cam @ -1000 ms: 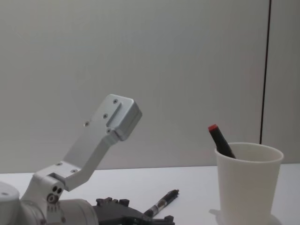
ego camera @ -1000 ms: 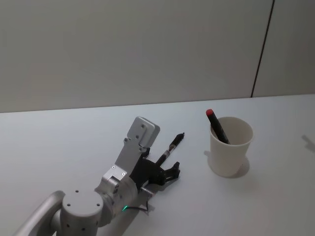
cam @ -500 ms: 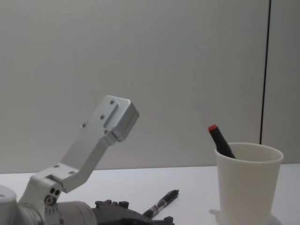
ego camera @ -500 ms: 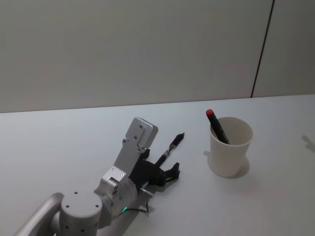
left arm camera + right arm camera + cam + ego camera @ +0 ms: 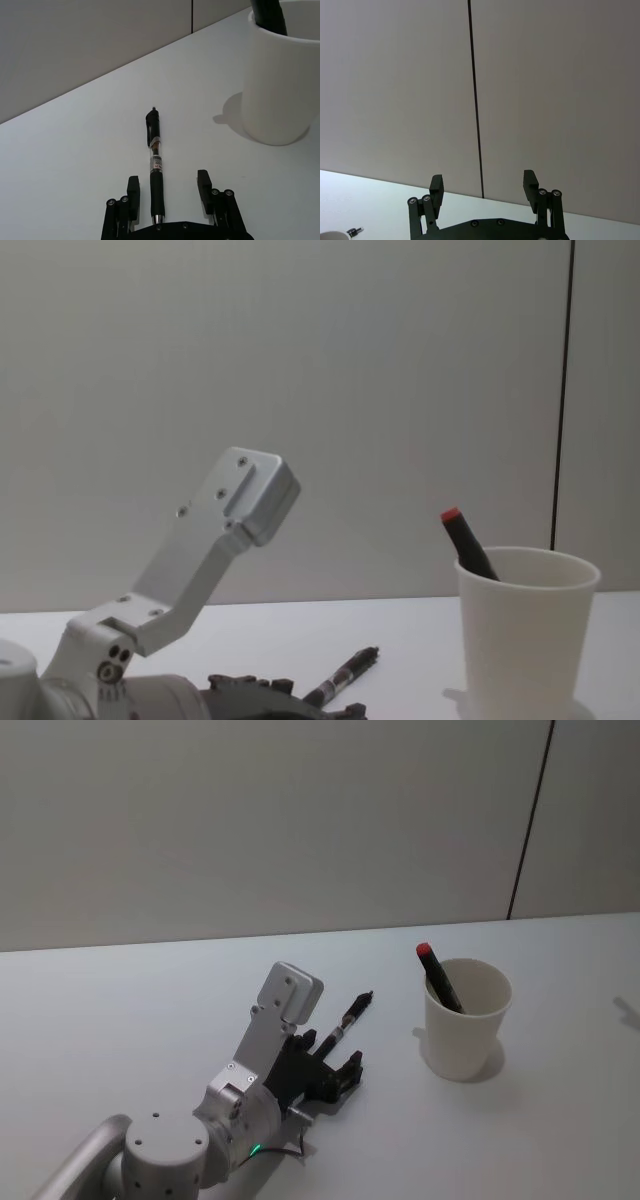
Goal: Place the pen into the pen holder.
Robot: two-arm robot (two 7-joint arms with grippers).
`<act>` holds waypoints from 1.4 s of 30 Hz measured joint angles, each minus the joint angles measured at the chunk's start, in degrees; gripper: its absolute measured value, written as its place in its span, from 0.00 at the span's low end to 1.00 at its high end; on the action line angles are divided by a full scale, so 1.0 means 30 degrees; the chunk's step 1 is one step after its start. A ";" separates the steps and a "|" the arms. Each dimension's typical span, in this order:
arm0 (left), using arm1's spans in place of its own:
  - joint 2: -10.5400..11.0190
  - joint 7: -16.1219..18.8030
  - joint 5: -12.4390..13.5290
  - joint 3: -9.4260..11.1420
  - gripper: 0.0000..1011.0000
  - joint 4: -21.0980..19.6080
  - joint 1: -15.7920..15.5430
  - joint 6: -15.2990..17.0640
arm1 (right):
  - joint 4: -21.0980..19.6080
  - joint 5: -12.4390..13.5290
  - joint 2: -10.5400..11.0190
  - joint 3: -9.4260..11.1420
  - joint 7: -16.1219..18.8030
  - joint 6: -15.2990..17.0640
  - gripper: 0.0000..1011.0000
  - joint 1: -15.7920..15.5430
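Lying flat on white table [image 5: 150, 1010]: pen [image 5: 154, 170], dark, clear midsection, tip pointing toward robot away from wall. Pen holder [image 5: 462, 1030] upright to right of pen, near but apart; red-capped marker [image 5: 437, 975] leaning inside, cap above rim. Left gripper [image 5: 167, 179] low over table, fingers spread wide, pen's tip end between them, nearer one finger, gap visible on both sides. Right gripper [image 5: 483, 177] held off table, fingers spread, nothing between, facing wall.
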 joint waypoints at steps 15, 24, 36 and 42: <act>0.0000 0.0015 -0.0025 -0.0011 0.61 -0.0003 0.0021 0.0008 | 0.0000 0.0001 0.0000 -0.0001 0.0000 0.0000 0.99 0.0000; 0.0002 0.0039 -0.0026 -0.0022 0.55 -0.0002 0.0022 0.0008 | 0.0001 0.0001 0.0000 0.0000 0.0000 0.0000 0.99 0.0000; 0.0001 0.0075 -0.0022 -0.0044 0.47 0.0005 0.0022 0.0008 | 0.0000 0.0001 0.0000 0.0000 0.0000 0.0000 0.99 0.0001; 0.0002 0.0080 -0.0020 -0.0046 0.43 0.0005 0.0021 0.0008 | 0.0001 0.0000 0.0000 0.0000 0.0000 0.0000 0.99 0.0000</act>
